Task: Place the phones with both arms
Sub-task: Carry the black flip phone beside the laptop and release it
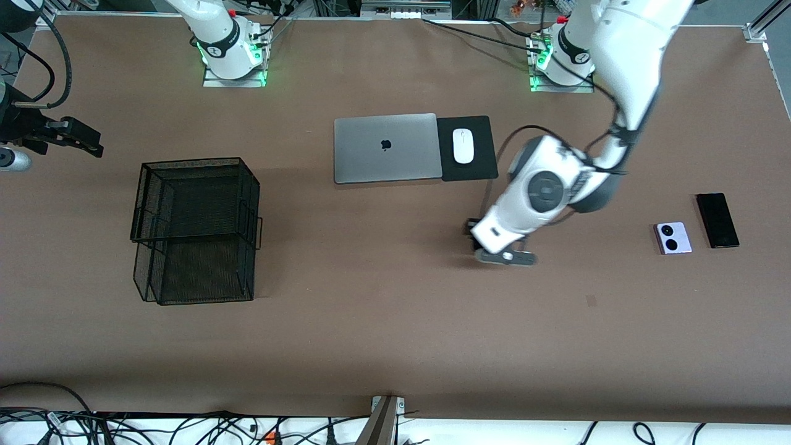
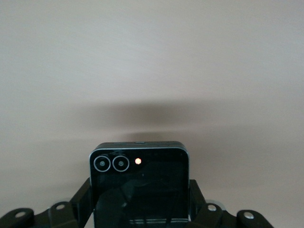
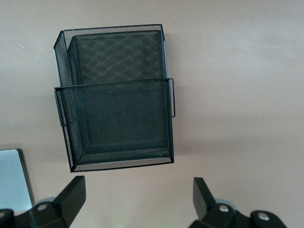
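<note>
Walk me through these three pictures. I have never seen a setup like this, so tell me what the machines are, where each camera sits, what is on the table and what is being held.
Two white robot arms stand at a brown table. The wide picture looks down from a high camera facing them. The other two come from cameras on the arms' wrists.

The left gripper, over the middle of the table, is shut on a small black phone; its wrist view shows this close up. The right gripper waits open at its arm's end of the table, looking down on a black mesh basket.

On the table lie a grey laptop, a white mouse on a black pad, a lilac-white phone and, beside it, a long black phone.
</note>
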You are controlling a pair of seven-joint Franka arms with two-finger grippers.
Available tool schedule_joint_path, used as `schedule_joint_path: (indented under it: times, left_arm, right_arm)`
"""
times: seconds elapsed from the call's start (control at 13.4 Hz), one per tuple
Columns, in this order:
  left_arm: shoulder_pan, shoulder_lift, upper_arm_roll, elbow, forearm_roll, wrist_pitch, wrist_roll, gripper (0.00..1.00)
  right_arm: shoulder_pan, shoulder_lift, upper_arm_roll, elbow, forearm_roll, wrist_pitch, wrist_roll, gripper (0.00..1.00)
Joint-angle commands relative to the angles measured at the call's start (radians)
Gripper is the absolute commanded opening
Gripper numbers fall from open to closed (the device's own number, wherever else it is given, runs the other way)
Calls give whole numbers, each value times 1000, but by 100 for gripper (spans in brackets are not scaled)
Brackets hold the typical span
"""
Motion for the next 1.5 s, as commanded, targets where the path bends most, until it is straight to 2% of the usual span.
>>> schedule_joint_path:
  times: [0.0, 0.15, 0.3, 0.45, 0.52, 0.6, 0.9, 1.05, 1.27, 1.42]
  left_arm:
    - [-115, 118, 15, 134, 4, -11, -135, 28]
    - [-159, 191, 19, 229, 0, 9, -191, 28]
    - [-212, 244, 21, 280, 3, 11, -256, 31]
    - [-234, 268, 24, 286, 7, 43, -281, 66]
    - [-235, 271, 24, 283, 9, 87, -282, 76]
    - [-235, 277, 24, 282, 10, 118, -282, 98]
    - [-223, 264, 24, 275, 12, 122, -276, 100]
    - [-205, 203, 27, 271, 12, 67, -276, 100]
    - [-136, 65, 32, 272, 17, -267, -259, 100]
    - [-75, 14, 33, 278, 85, -470, -163, 100]
  right_arm:
    - [1, -1, -1, 9, 19, -8, 10, 100]
    - [1, -3, -1, 9, 19, -9, 10, 100]
    - [1, -3, -1, 11, 19, -11, 10, 100]
    - [1, -3, -1, 11, 19, -11, 10, 100]
    - [1, -3, -1, 11, 19, -9, 10, 100]
    - [1, -3, -1, 11, 19, -9, 10, 100]
    - [1, -3, -1, 11, 29, -8, 12, 100]
    - [1, -3, -2, 11, 36, -1, 10, 100]
    - [4, 2, 1, 11, 40, 0, 10, 100]
    - [50, 16, 1, 11, 34, 8, 10, 100]
